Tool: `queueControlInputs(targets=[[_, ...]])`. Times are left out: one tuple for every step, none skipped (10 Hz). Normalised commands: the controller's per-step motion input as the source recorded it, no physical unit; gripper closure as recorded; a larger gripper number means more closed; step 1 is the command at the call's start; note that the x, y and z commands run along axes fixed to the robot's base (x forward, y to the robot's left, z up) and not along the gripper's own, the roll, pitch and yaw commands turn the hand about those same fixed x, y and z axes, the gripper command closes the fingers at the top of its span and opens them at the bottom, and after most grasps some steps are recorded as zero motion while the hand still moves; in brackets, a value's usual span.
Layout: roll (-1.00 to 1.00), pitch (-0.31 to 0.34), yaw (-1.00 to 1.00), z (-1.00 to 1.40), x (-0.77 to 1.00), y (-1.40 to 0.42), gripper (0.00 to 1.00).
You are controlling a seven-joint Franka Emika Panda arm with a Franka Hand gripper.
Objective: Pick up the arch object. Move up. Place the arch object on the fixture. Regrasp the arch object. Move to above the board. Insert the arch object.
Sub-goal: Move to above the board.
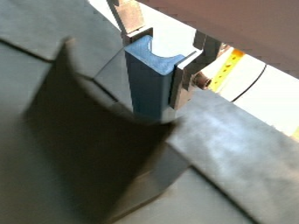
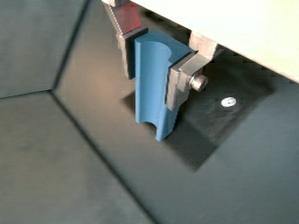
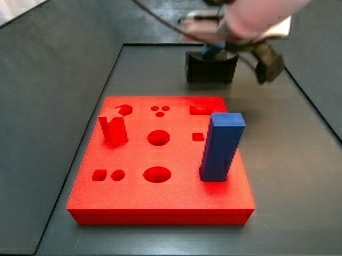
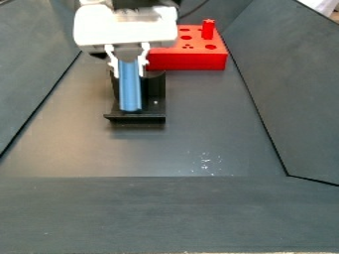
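Observation:
In both wrist views the arch object, a pale blue elongated block with a curved notch in its end, stands upright between the silver fingers. My gripper is shut on its upper part. A side view shows the gripper holding the arch object upright over the dark fixture. Whether its lower end touches the fixture I cannot tell. The red board lies apart from the fixture.
A tall saturated-blue pillar and a short red peg stand on the board. Sloped dark walls line the floor on both sides. The fixture's base plate carries a screw.

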Motion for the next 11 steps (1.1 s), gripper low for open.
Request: queueControlInputs(targets=[[0.01,0.020,0.02,1.00,0.27,0.29,1.00],[0.00,0.042,0.01,1.00,0.26,0.28,1.00],[0.00,0.065,0.01,1.00,0.26,0.27,1.00],[0.00,0.087,0.02,1.00,0.25,0.26,1.00],[0.00,0.106,0.03,1.00,0.25,0.25,1.00],[-0.01,0.128,0.04,1.00,0.24,0.24,1.00],[-0.02,0.143,0.06,1.00,0.24,0.23,1.00],[-0.02,0.153,0.07,1.00,0.23,0.22,1.00],[-0.03,0.156,0.09,1.00,0.22,0.20,1.00],[-0.04,0.148,0.11,1.00,0.21,0.18,1.00],[-0.04,0.139,0.12,1.00,0.20,0.17,1.00]])
